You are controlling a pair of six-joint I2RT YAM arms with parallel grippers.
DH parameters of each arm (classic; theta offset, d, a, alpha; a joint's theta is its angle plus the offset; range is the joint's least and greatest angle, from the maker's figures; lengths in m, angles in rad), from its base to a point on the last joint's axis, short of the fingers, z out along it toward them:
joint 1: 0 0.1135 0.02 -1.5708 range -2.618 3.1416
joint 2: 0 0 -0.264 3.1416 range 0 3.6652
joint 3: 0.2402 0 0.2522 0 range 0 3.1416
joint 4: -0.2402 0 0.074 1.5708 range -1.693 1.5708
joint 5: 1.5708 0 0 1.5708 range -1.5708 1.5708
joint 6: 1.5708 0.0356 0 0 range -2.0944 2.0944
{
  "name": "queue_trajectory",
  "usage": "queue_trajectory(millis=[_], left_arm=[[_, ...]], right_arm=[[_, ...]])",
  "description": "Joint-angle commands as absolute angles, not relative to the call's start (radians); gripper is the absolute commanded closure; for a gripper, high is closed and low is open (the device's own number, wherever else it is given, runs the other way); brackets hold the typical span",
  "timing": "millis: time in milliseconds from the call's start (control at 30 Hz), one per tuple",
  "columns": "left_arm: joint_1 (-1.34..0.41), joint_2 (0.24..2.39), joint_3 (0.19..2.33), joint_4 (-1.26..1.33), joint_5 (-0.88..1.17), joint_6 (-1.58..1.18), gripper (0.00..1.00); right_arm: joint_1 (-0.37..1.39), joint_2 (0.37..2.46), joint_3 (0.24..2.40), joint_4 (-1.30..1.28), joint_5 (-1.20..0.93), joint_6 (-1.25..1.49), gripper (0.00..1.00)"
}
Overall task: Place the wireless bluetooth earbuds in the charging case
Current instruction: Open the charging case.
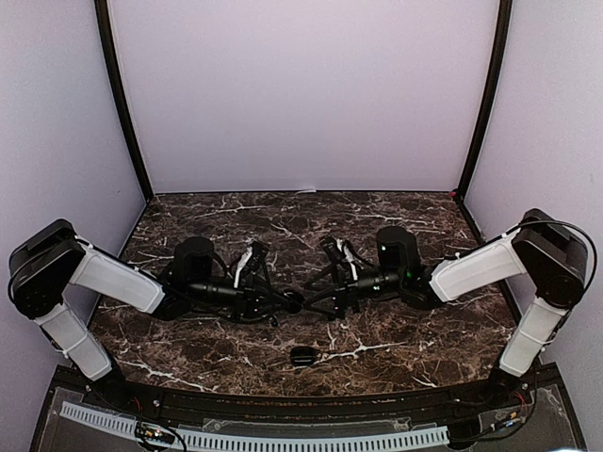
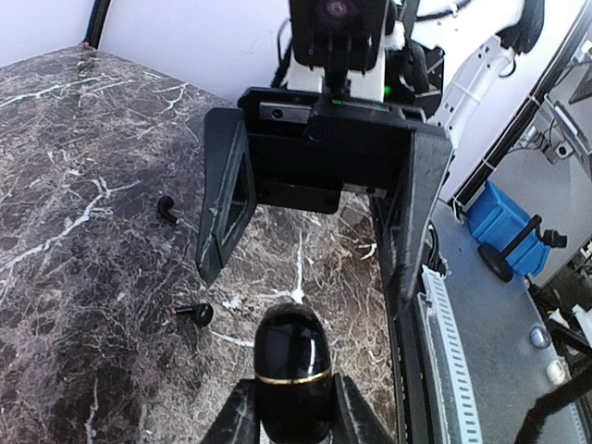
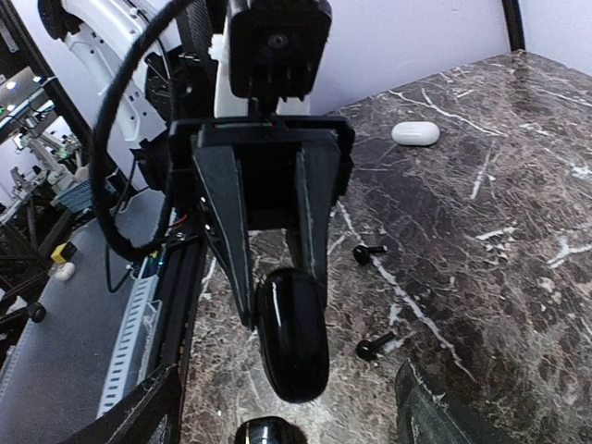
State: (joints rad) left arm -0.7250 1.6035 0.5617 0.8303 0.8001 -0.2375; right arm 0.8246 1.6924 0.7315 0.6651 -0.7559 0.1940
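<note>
Earbuds: near black earbud and far black earbud, both lying loose on the marble tabletop, apart from each other and outside any case.
Earbuds, position: off to one side of the two grippers, near them but touching neither.
Charging case: black charging case, glossy and egg-shaped, with a thin gold band around it. It appears shut, and its rounded end points out from the fingers that hold it.
Left gripper: left gripper pinches the black charging case, one finger pressed to each side below the gold band.
Right gripper: right gripper faces the left one with its fingers spread wide and nothing between them. It is just beyond the case's rounded end and apart from it.
White case: white case, shut, lying flat on the tabletop well apart from both grippers.
Other: black oval thing on the tabletop near the front edge, between the arm bases. It is too small to identify.
</note>
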Motion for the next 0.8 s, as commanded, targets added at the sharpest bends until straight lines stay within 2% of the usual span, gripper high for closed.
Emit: queue_trajectory(millis=[0,767], left_arm=[[-0.755,1.567,0.575,0.766,0.765,-0.183,0.71],[-0.787,1.563,0.598,0.769,0.795,-0.173,0.72]], right_arm=[[0.812,1.716,0.724,0.86,-0.897,0.303,0.21],[0.805,1.804,0.812,0.699,-0.881,0.23,0.27]])
